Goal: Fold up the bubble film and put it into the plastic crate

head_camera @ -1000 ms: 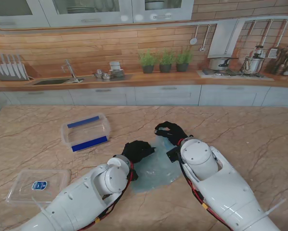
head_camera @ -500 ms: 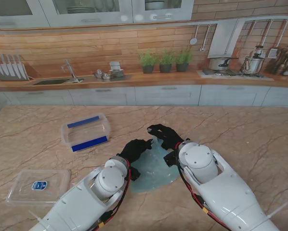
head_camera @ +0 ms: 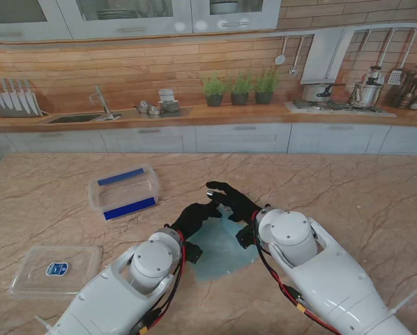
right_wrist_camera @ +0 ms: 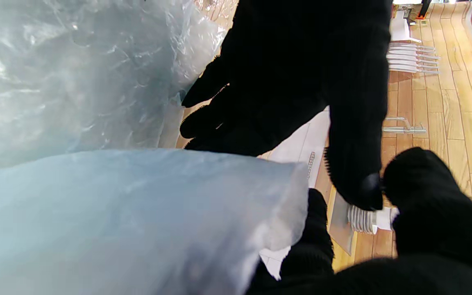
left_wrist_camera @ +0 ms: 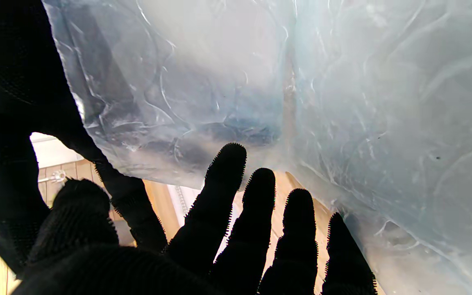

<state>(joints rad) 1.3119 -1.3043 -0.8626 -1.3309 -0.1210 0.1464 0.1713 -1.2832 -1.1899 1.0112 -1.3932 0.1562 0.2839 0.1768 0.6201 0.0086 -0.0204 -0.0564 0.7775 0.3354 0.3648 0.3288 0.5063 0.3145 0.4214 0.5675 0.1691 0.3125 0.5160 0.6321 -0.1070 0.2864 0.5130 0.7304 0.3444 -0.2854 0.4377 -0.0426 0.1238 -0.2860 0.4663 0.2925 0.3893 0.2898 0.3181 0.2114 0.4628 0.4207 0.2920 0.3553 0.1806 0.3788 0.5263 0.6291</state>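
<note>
The pale blue bubble film (head_camera: 222, 250) lies on the marble table between my two arms, its far edge lifted. My right hand (head_camera: 231, 198), in a black glove, reaches left over that edge with fingers stretched out. In the right wrist view a fold of the bubble film (right_wrist_camera: 129, 213) covers my right fingers (right_wrist_camera: 314, 233); the thumb stands apart from it, so the grip is unclear. My left hand (head_camera: 194, 215) sits at the film's left edge, its fingers (left_wrist_camera: 223, 192) spread against the bubble film (left_wrist_camera: 342, 102). The clear plastic crate (head_camera: 105, 195), blue-striped, stands farther left.
A clear lid (head_camera: 55, 269) with a blue label lies near the table's left front. Beyond the table run a counter with a sink (head_camera: 76, 117), potted herbs (head_camera: 240, 89) and a stove with pots (head_camera: 334, 94).
My right hand has swung left across the film's far edge and its fingers have stretched out. My left hand has risen, and the two hands nearly meet. The film looks narrower.
</note>
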